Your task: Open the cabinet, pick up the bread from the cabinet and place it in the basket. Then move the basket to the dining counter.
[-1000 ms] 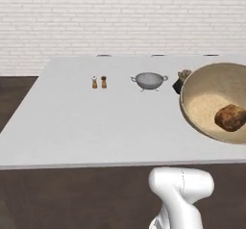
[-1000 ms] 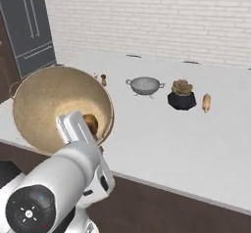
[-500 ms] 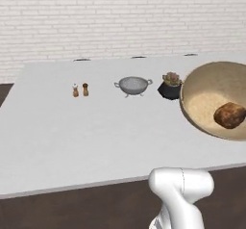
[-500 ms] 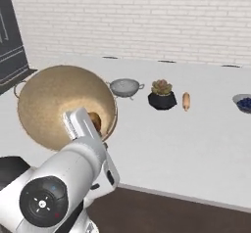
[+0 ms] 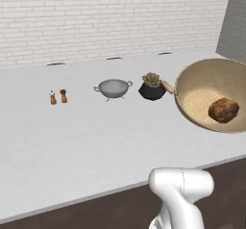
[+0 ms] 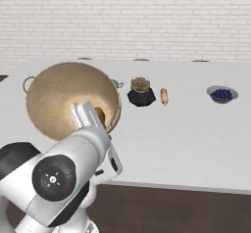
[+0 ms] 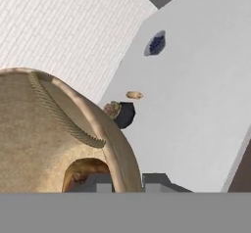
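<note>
My gripper [image 7: 128, 180] is shut on the rim of the tan woven basket [image 5: 204, 86], holding it tilted above the near edge of the white dining counter [image 5: 96, 136]. The golden-brown bread [image 5: 223, 110] lies inside the basket, low against its wall. In the right base view my arm covers part of the basket [image 6: 59, 97], and the bread [image 6: 101, 114] peeks out beside the hand. From the hand view the basket [image 7: 44, 134] sits at the left, its rim running between the fingertips [image 7: 100, 182], with the bread [image 7: 83, 174] below. The cabinet is out of view.
On the counter stand a metal colander [image 5: 113, 87], a potted succulent [image 5: 152, 86], a small rolling pin [image 5: 167, 86] and two shakers [image 5: 58, 97]. A bowl of blueberries [image 6: 222, 94] sits far right. A white brick wall [image 5: 105, 16] backs the counter.
The whole picture has shifted: the base has driven to the right along the counter, so the counter items slide left in view. The basket with the bread stays in my grip.
</note>
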Available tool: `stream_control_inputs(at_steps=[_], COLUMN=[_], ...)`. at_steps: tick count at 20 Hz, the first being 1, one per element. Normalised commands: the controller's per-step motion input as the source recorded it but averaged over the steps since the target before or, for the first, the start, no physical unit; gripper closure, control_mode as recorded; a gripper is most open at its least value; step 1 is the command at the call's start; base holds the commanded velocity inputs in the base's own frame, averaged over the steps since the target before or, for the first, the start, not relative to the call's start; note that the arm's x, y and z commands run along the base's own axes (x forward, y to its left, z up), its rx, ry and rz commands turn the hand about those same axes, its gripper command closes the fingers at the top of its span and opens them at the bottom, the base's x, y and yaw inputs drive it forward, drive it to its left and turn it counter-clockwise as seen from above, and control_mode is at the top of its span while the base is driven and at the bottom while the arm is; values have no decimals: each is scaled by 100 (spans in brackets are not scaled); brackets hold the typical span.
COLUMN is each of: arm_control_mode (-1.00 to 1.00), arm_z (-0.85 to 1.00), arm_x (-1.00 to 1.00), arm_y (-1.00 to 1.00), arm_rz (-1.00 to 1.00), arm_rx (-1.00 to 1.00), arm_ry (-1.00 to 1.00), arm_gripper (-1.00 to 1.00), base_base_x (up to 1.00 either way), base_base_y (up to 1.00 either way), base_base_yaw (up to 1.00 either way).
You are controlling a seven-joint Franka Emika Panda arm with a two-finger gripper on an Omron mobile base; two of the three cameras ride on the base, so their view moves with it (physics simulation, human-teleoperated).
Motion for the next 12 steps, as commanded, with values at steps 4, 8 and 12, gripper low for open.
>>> stream_control_inputs(at_steps=[4,8,12], arm_control_mode=[-100,-100,-100], arm_z=[-40,-60,-83], arm_x=[99,95,100], arm_y=[-19,-10,0], arm_rz=[0,0,0], arm_rx=[0,0,-1], arm_ry=[16,20,21], arm_gripper=[100,100,100], base_base_x=[0,0,0], base_base_y=[0,0,0], base_base_yaw=[0,0,0])
